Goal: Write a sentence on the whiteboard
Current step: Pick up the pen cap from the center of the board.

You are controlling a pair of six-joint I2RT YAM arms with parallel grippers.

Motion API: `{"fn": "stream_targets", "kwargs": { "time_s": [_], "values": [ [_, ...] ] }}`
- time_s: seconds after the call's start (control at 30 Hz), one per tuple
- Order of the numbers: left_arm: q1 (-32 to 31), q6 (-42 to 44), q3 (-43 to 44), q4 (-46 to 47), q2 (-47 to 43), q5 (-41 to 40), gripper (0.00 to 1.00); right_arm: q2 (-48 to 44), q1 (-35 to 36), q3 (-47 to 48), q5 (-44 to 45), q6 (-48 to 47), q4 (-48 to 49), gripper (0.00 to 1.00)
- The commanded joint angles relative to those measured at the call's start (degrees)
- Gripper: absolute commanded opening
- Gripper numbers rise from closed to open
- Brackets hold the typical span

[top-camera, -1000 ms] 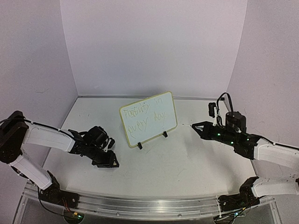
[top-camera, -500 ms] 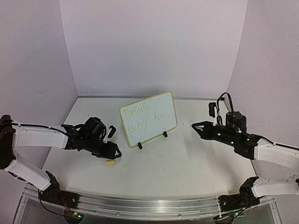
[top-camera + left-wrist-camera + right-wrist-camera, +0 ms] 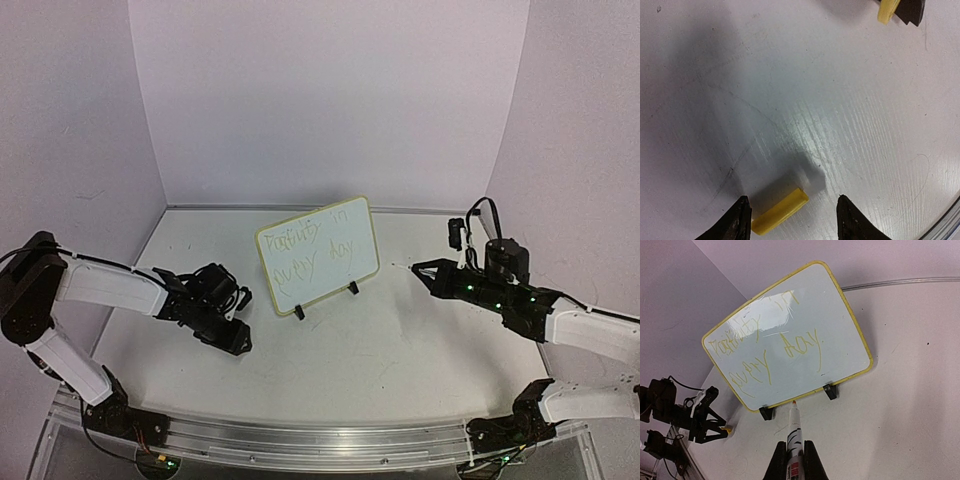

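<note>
Left wrist view cuts off most things: only one yellow corner of the whiteboard (image 3: pixel 887 11) peeks in at the top. A small yellow cap (image 3: pixel 780 212) lies flat on the tabletop (image 3: pixel 840 100), and one end hides behind a finger. The left pincer (image 3: pixel 794 220) is spread wide, one finger on each side of the cap. From above, the cap cannot be seen.

The whiteboard is a flat, shiny white rectangle with a pale yellow rim and round corners. It stands on two small black feet (image 3: pixel 352 288) near the middle of the far edge, leaning back. Its long side runs left to right, with the right end farther back, so its face looks toward the near right corner. The sentence (image 3: pixel 765 355) is thin and faint, in two lines. The first word is messy but reads "Positivity". The rest looks like "in every day". The right pincer (image 3: pixel 792 460) is clenched on a slim white marker (image 3: pixel 794 432). The marker's tip aims at the board and stays apart from it.
</note>
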Motion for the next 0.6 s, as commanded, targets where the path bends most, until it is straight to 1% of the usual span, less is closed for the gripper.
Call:
{"fn": "stream_targets", "kwargs": {
  "time_s": [0.0, 0.2, 0.47, 0.57],
  "values": [
    [0.2, 1.4, 2.0, -0.3, 0.6, -0.8, 0.57, -0.9, 0.1, 0.3, 0.8, 0.0, 0.9, 0.00],
    [0.1, 0.1, 0.6, -2.1, 0.6, 3.9, 0.56, -0.1, 0.1, 0.6, 0.7, -0.2, 1.0, 0.00],
    [-0.3, -1.4, -1.4, -4.7, -2.5, 4.7, 0.52, 0.4, 0.1, 0.6, 0.9, -0.3, 1.2, 0.00],
    [-0.4, -1.4, -0.7, -5.5, -1.7, 4.4, 0.47, 0.6, 0.1, 0.5, 0.7, -0.2, 1.2, 0.00]
  ]
}}
